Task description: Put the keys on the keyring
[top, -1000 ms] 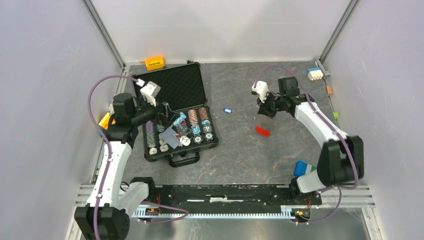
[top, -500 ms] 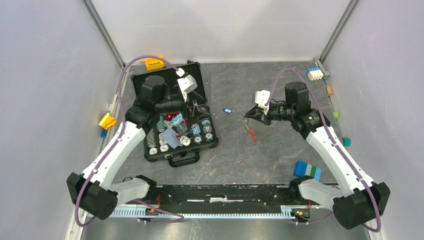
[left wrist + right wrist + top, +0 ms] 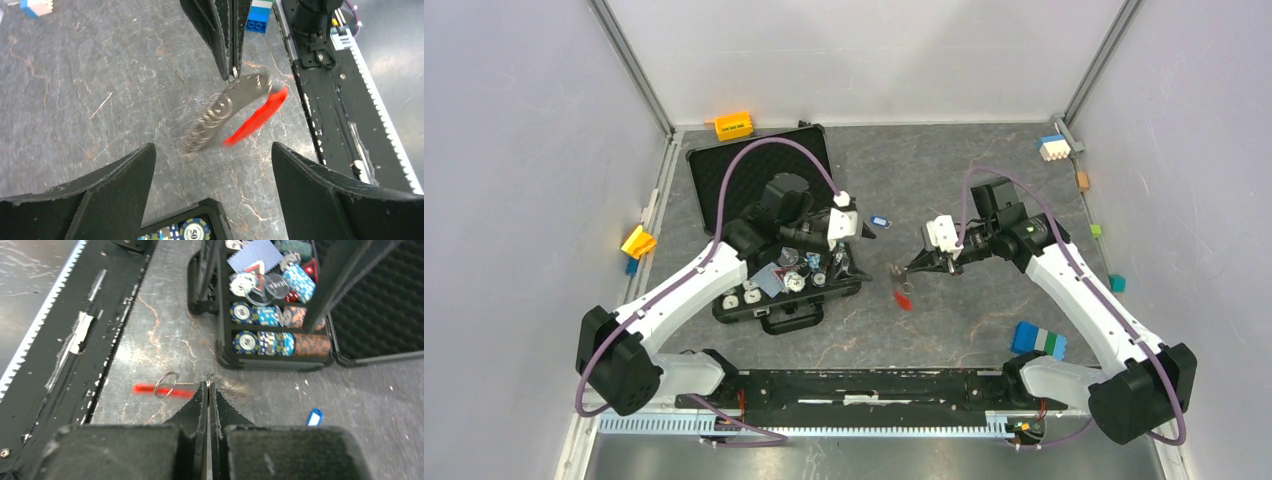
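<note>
Mid-frame in the top view, the right hand was clamped on the dangling keyring, the left hand faced it with fingers apart, and the blue-headed key lay on the worktop slightly higher.

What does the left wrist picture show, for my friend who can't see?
The right arm's black fingers, pinched shut, dangle a silvery metal keyring with a red flat strip over the grey stone-look table. The left arm's black fingers stand wide open at the bottom.
</note>
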